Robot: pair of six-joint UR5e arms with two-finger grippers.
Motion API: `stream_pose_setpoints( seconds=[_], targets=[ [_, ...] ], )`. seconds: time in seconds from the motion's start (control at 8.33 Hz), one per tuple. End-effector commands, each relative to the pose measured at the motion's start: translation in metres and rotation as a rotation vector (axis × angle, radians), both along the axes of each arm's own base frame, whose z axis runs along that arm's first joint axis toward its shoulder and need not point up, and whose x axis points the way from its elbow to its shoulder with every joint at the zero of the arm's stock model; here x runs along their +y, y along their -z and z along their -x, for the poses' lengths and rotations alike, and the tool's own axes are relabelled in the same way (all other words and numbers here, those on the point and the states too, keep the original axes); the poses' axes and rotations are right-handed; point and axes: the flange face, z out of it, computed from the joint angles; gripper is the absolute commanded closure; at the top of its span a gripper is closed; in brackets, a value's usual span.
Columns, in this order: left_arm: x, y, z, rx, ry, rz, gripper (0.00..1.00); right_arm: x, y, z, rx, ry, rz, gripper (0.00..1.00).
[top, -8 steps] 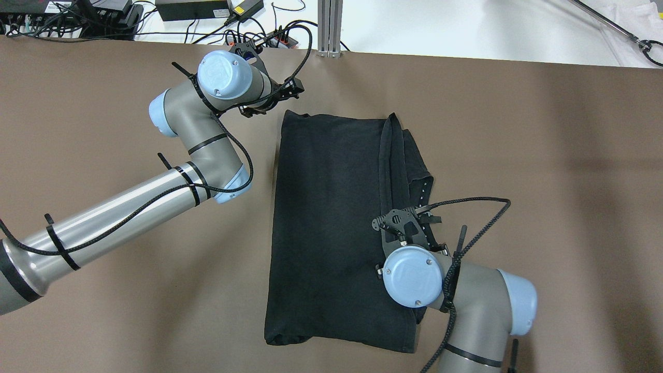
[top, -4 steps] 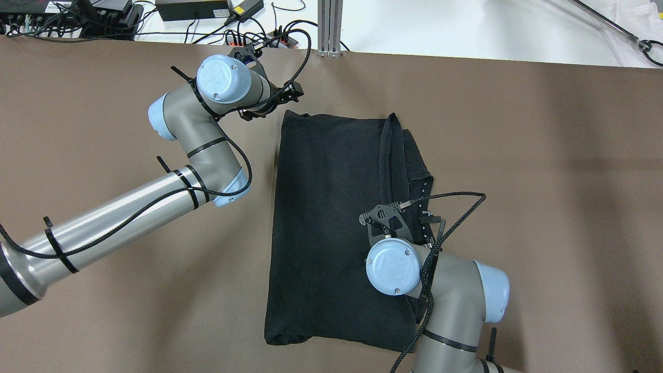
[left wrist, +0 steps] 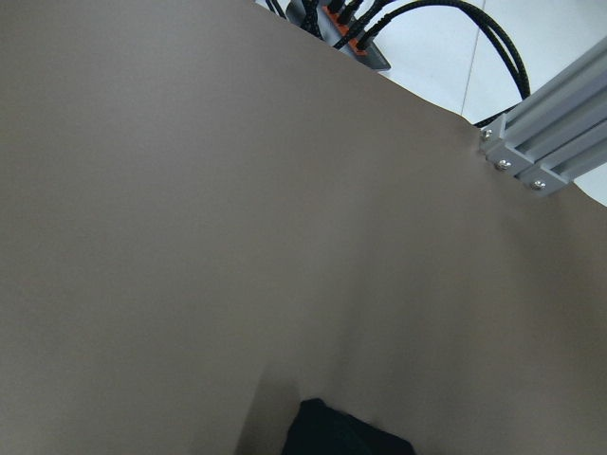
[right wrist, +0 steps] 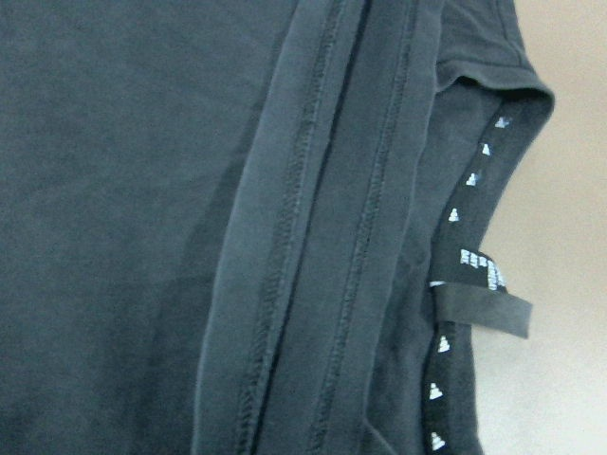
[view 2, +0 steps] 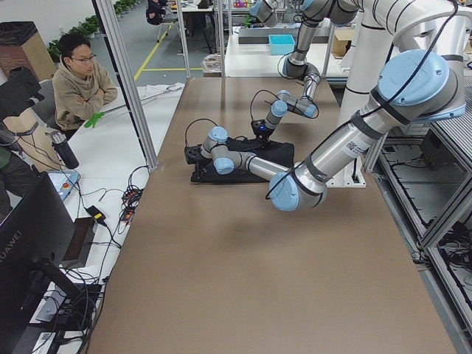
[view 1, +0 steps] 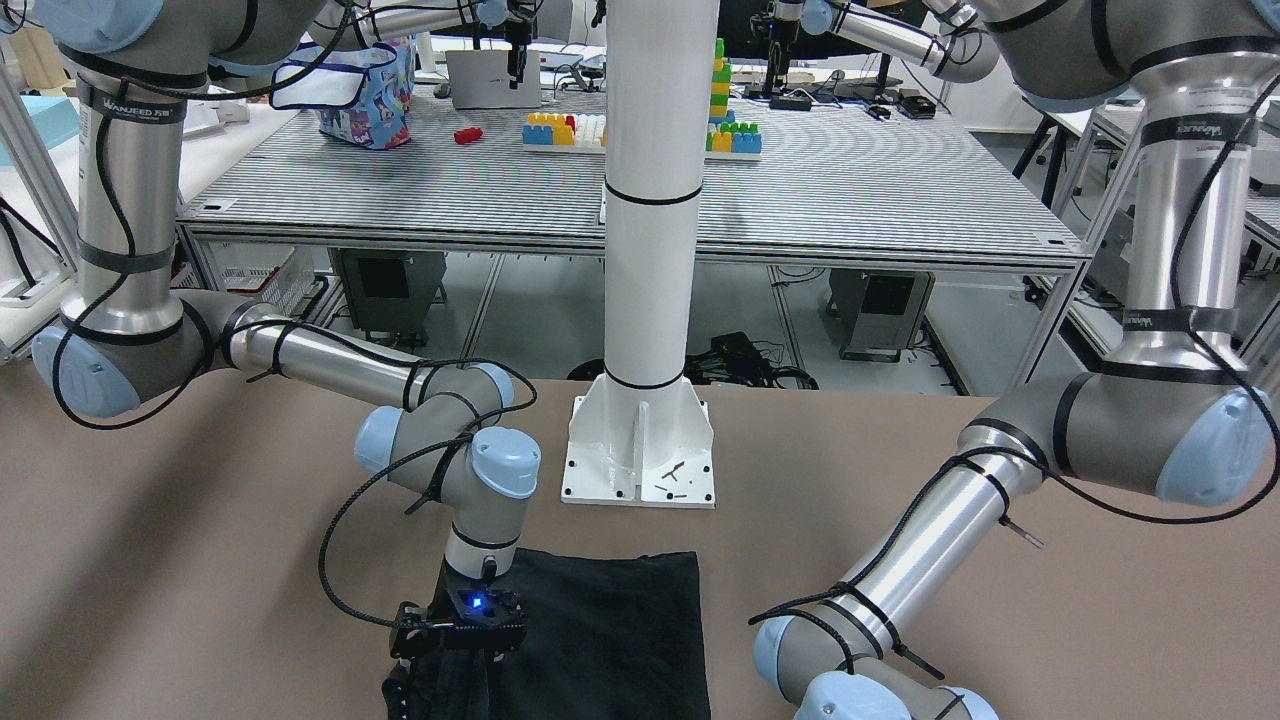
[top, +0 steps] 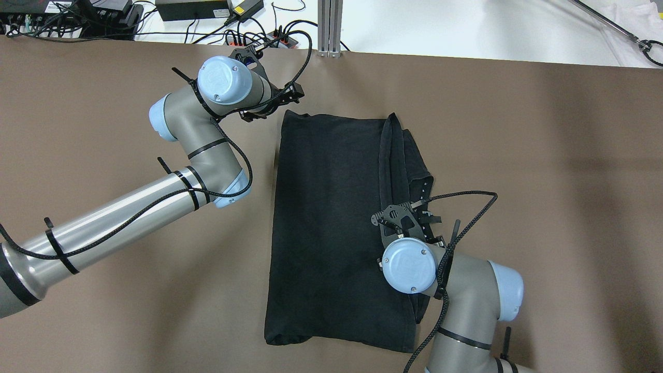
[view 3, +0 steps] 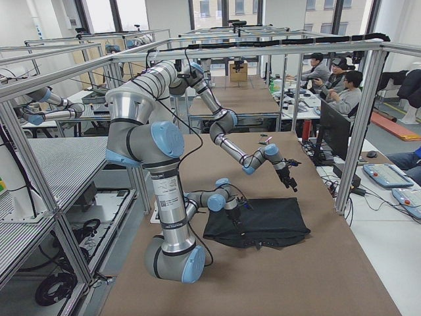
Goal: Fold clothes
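Note:
The black garment (top: 331,217) lies flat on the brown table (top: 544,181), folded into a tall rectangle. Doubled hems and a collar with printed tape (right wrist: 471,256) run along its right edge. It also shows in the front view (view 1: 610,630) and the right wrist view (right wrist: 123,190). My right gripper (top: 410,217) hangs low over that right edge; its fingers are hidden under the wrist. My left gripper (top: 291,93) sits beside the garment's far left corner, which shows in the left wrist view (left wrist: 341,438). The left gripper is open; I cannot tell whether the right one is open or shut.
The white pole's base plate (view 1: 640,440) stands on the table's robot side behind the garment. Cables and a power strip (top: 259,37) and an aluminium post (top: 330,26) lie past the far edge. An operator (view 2: 77,81) sits beside the table.
My right wrist swung left over the garment and came partly back to the right. The left arm shifted only slightly near the far corner. The garment has not moved.

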Motion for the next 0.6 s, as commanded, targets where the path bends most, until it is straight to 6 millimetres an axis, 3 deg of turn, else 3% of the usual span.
stream_pose_setpoints(
  seconds=[0.0,0.12,0.36,0.48],
  targets=[
    [0.000,0.000,0.000,-0.001,-0.001,-0.001,0.00,-0.020,-0.041,-0.056,0.082,0.051,-0.045,0.05],
    [0.000,0.002,0.000,0.002,0.000,-0.002,0.00,-0.028,-0.043,-0.068,0.064,0.058,-0.069,0.05],
    [0.001,0.005,0.001,0.007,0.001,-0.005,0.00,-0.032,-0.033,-0.068,0.012,0.103,-0.015,0.05],
    [0.001,0.004,0.001,0.004,0.000,-0.004,0.00,-0.050,0.004,-0.067,-0.028,0.075,-0.040,0.05]
  ],
)
